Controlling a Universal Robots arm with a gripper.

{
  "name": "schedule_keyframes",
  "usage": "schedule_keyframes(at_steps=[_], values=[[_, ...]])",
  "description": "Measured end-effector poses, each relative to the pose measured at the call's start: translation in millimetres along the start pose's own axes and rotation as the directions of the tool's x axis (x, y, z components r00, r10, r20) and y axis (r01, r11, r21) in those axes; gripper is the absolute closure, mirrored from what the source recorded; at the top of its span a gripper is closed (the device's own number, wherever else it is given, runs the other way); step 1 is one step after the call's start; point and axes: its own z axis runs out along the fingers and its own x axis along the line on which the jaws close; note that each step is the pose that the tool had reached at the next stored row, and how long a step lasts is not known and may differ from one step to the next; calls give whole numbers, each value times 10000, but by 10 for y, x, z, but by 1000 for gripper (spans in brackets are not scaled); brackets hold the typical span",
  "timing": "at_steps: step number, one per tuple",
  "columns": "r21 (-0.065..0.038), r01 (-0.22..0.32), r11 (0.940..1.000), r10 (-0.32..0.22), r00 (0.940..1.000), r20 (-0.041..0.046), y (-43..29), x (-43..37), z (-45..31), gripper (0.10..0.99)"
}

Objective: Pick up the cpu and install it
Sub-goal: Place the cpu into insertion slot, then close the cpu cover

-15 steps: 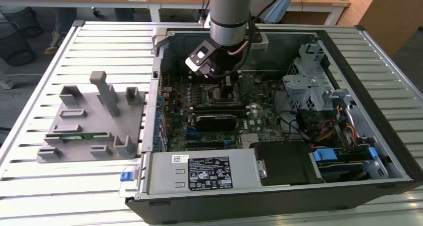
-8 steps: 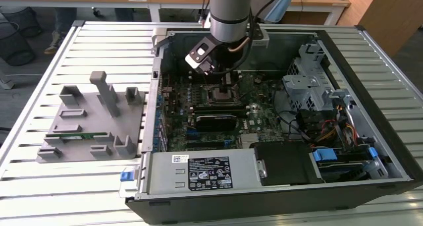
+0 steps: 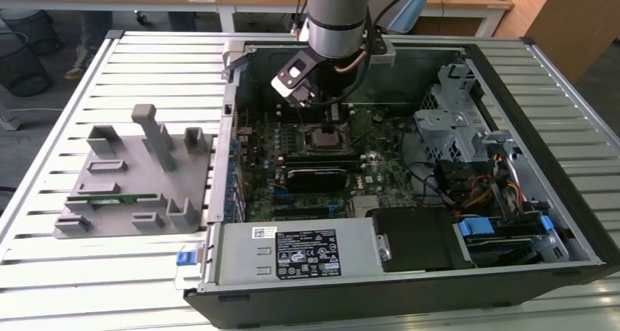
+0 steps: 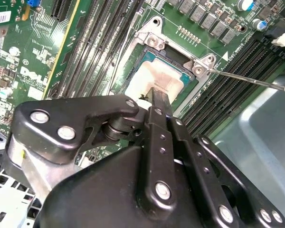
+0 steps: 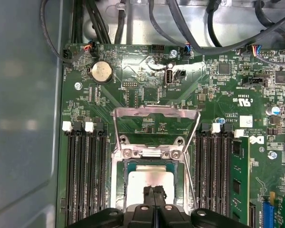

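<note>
The arm (image 3: 337, 11) stands near upright at the top of the exterior view, its grey last link ending in a wrist (image 3: 335, 48) that points straight down. Under it hangs the black gripper (image 3: 329, 120), long and narrow. In both wrist views the gripper (image 4: 157, 92) (image 5: 153, 190) has its jaws pressed flat together with no gap, the linkage bars (image 4: 199, 156) folded in close on either side.

Arm (image 3: 337, 19): grey cylindrical segment with silver band, upper centre of exterior view; black cable (image 3: 385, 15) alongside. Gripper (image 4: 157, 95): matte black linkage plates, silver screw heads (image 4: 162, 190).
</note>
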Motion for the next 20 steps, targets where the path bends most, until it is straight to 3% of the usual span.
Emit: schedule_keyframes(at_steps=[9, 20], values=[[3, 1, 10000, -1, 10000, 10, 1, 0, -40, 980], [2, 0, 10000, 0, 10000, 11, 8, 0, -199, 980]])
